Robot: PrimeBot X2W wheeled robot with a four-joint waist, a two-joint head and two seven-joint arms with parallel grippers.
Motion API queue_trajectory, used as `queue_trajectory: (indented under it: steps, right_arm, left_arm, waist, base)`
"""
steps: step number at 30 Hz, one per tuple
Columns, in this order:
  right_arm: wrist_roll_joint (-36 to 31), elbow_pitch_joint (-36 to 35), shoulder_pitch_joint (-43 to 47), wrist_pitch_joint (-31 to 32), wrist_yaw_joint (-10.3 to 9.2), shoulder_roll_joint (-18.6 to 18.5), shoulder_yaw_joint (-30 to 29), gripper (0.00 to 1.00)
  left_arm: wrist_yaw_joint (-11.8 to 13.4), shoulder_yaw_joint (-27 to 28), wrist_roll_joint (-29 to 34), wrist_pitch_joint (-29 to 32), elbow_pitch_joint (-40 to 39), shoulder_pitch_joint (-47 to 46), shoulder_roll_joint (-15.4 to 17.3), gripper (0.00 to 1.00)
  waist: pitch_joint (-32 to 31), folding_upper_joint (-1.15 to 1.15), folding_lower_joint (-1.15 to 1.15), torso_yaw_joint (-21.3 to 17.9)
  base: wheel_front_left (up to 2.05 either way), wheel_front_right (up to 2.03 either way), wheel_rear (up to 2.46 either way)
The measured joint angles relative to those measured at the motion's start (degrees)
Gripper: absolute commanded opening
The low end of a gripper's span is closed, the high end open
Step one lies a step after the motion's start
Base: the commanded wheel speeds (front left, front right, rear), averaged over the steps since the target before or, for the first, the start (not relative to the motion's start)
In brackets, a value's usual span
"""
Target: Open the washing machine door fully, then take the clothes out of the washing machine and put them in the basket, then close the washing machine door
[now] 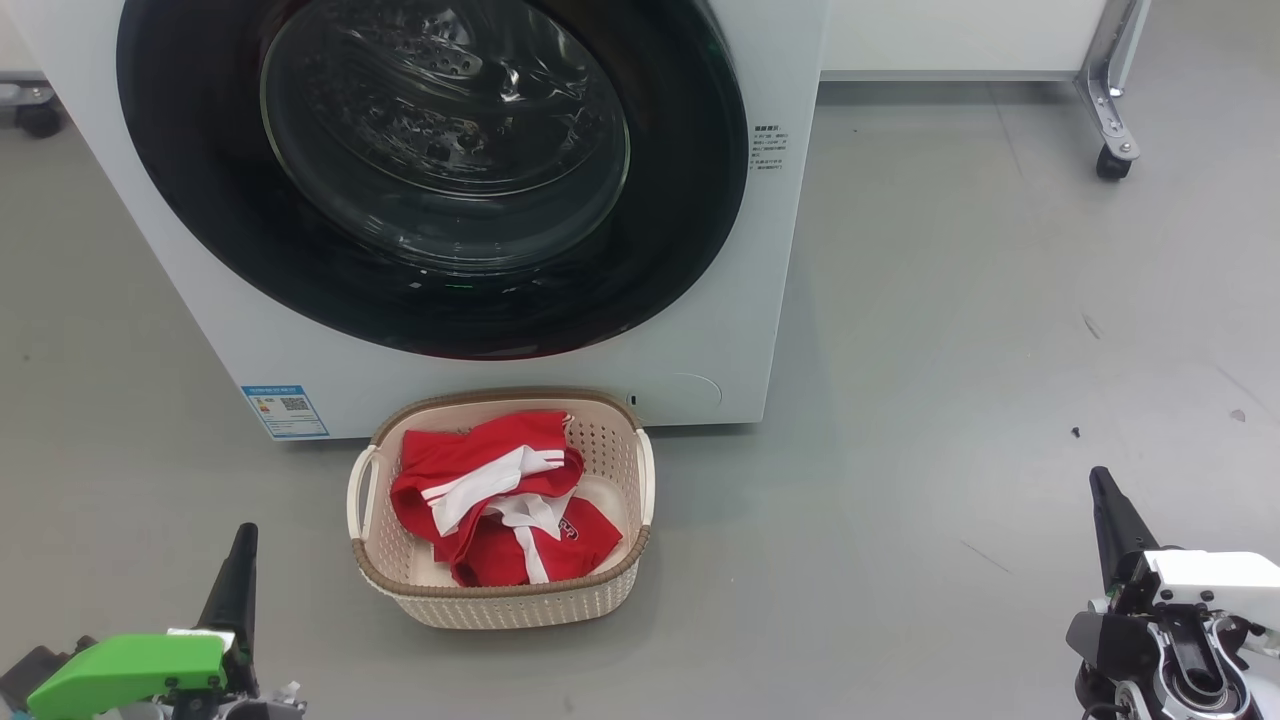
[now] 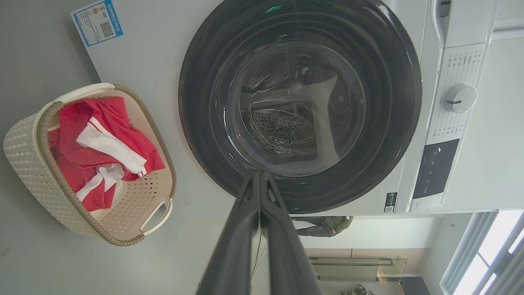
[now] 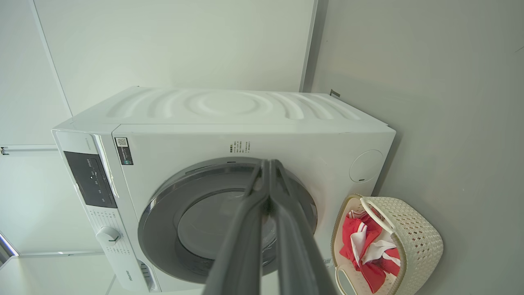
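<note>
Lying heaped in the basket (image 1: pixel 612 428), the clothes (image 1: pixel 490 500) sit ahead of us — our left hand (image 1: pixel 243 540) near on one side, our right hand (image 1: pixel 1102 485) well apart on the other — both hands pinched together, empty. Just behind the basket we see the washing machine door (image 1: pixel 190 200) closed on the washing machine (image 1: pixel 765 330).

We see a grey floor (image 1: pixel 950 320) carrying the white washing machine (image 1: pixel 300 370), the cream basket (image 1: pixel 520 605) just before it, and 1 castered metal leg (image 1: pixel 1112 150) well apart.
</note>
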Motion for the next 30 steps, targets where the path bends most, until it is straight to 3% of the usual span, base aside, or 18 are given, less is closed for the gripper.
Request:
queue_trajectory:
  steps: [30]
  right_arm:
    - [0.0, 0.26, -0.03, 0.01, 0.09, 0.01, -0.15, 0.0]
  left_arm:
    - [0.0, 0.25, 0.0, 0.16, 0.34, -0.12, -0.01, 0.0]
  waist:
    - [-0.01, 0.0, 0.0, 0.0]
  base:
    - [0.0, 0.0, 0.0]
